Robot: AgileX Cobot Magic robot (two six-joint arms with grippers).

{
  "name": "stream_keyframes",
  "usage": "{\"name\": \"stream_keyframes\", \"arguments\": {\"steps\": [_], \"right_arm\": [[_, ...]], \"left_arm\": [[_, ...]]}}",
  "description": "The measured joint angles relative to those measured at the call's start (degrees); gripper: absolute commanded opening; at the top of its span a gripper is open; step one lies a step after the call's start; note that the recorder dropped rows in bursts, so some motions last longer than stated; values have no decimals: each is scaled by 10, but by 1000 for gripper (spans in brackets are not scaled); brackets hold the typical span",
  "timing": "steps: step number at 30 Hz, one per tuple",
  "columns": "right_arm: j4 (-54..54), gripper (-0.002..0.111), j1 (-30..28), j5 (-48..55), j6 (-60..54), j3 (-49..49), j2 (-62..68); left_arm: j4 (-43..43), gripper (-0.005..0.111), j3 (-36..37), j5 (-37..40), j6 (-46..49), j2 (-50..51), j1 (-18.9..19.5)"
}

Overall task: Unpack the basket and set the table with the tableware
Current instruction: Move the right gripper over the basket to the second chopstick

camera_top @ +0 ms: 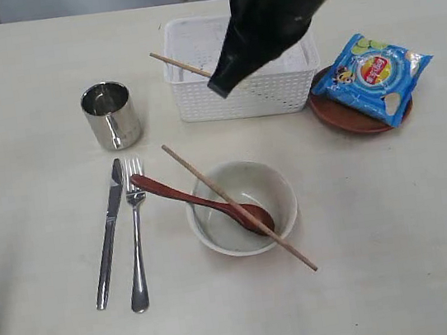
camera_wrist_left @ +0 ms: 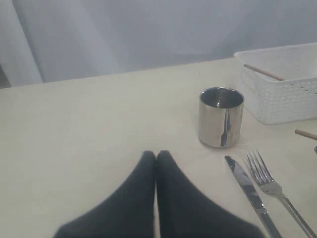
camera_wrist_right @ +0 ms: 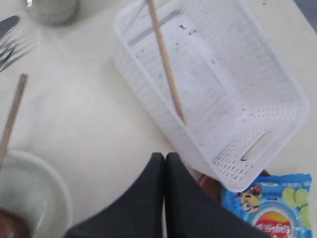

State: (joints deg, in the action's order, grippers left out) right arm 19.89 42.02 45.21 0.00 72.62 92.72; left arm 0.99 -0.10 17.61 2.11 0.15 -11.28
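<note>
The white basket (camera_top: 271, 90) stands at the back middle of the table (camera_top: 383, 237), with one chopstick (camera_top: 179, 65) leaning out over its left rim. That chopstick (camera_wrist_right: 166, 62) lies inside the basket (camera_wrist_right: 262, 94) in the right wrist view. My right gripper (camera_top: 218, 90) hangs shut and empty above the basket; its jaws (camera_wrist_right: 164, 156) are pressed together. The off-white bowl (camera_top: 281, 188) holds the reddish-brown spoon (camera_top: 199, 198), and a second chopstick (camera_top: 293, 249) rests across it. The steel cup (camera_top: 110, 114), knife (camera_top: 108, 232) and fork (camera_top: 136, 230) sit on the left. My left gripper (camera_wrist_left: 156, 154) is shut, empty, raised over the table.
A blue chips bag (camera_top: 381, 76) lies on the brown plate (camera_top: 342, 120) right of the basket. In the left wrist view the cup (camera_wrist_left: 221, 116), knife (camera_wrist_left: 250, 193) and fork (camera_wrist_left: 272, 188) lie just beyond the gripper.
</note>
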Motion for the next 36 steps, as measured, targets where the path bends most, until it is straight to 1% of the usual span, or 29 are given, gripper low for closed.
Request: {"name": "stream_keyframes", "arguments": {"steps": [3, 4, 5, 6, 7, 8, 9, 10, 14, 15, 19, 23, 28, 29, 31, 34, 36], "right_arm": [[-22, -1, -47, 0, -41, 44, 40], [-53, -1, -78, 0, -80, 72, 68], [-75, -1, -95, 0, -107, 86, 81], [-125, -1, -123, 0, -173, 112, 105], [-158, -1, -137, 1, -216, 125, 117], [-223, -1, -161, 2, -296, 150, 139], [-252, -1, -170, 3, -332, 163, 150], [-292, -1, -180, 6, -390, 186, 170], [-340, -1, -183, 14, -540, 234, 220], [-349, -1, -183, 15, -560, 239, 232], [-385, -1, -183, 17, -601, 270, 270], [-463, -1, -183, 51, -699, 290, 289], [-509, 0, -183, 68, -744, 307, 311], [-512, 1, -183, 68, -748, 308, 314], [-515, 11, -183, 69, -750, 308, 319], [-516, 32, -183, 75, -752, 308, 322], [-520, 44, -183, 79, -752, 308, 322]], "left_arm": [[0, 0, 0, 0, 0, 0, 0], [0, 0, 0, 0, 0, 0, 0], [0, 0, 0, 0, 0, 0, 0], [0, 0, 0, 0, 0, 0, 0], [0, 0, 0, 0, 0, 0, 0], [0, 0, 0, 0, 0, 0, 0], [0, 0, 0, 0, 0, 0, 0], [0, 0, 0, 0, 0, 0, 0], [0, 0, 0, 0, 0, 0, 0], [0, 0, 0, 0, 0, 0, 0], [0, 0, 0, 0, 0, 0, 0], [0, 0, 0, 0, 0, 0, 0], [0, 0, 0, 0, 0, 0, 0], [0, 0, 0, 0, 0, 0, 0], [0, 0, 0, 0, 0, 0, 0], [0, 0, 0, 0, 0, 0, 0], [0, 0, 0, 0, 0, 0, 0]]}}
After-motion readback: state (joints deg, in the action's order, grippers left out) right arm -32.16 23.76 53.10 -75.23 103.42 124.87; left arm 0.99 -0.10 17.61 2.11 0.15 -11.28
